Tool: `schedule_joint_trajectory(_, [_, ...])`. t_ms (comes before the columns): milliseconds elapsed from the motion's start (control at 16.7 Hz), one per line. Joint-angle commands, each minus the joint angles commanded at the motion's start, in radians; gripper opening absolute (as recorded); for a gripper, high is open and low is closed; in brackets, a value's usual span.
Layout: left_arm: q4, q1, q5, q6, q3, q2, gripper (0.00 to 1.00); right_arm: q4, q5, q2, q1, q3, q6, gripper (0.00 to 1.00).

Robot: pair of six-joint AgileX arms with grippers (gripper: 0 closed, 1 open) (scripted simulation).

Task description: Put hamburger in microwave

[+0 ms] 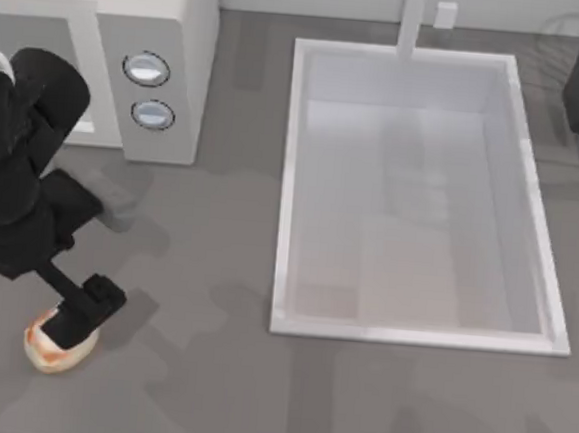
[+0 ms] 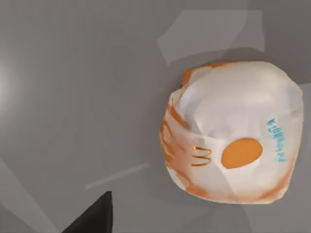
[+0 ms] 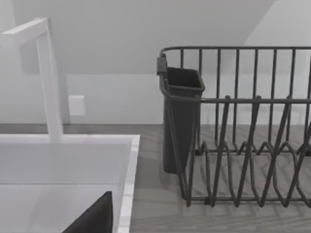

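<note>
Even diffuse light, soft blotchy shadows on table (image 1: 216, 391).

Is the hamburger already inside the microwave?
No, the hamburger lies on the table in front of the microwave, under the left tool.

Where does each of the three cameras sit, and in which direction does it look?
Top view: above the table, looking down; left gripper over the hamburger, microwave, sink.
Left wrist view: looks down at the hamburger.
Right wrist view: faces the dish rack and sink.
Shared: hamburger; sink.
</note>
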Motion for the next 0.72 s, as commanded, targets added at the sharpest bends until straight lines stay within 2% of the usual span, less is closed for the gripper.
schedule_joint_trajectory(360, [0.042,0.002,0.0,0.002,-0.027,0.019,1.0,0.0,0.0,0.0,0.0,0.0,0.0,1.0])
schedule_joint_trajectory(720, [0.304,0.003,0.0,0.004,-0.147,0.146,1.0,0.0,0.0,0.0,0.0,0.0,0.0,1.0])
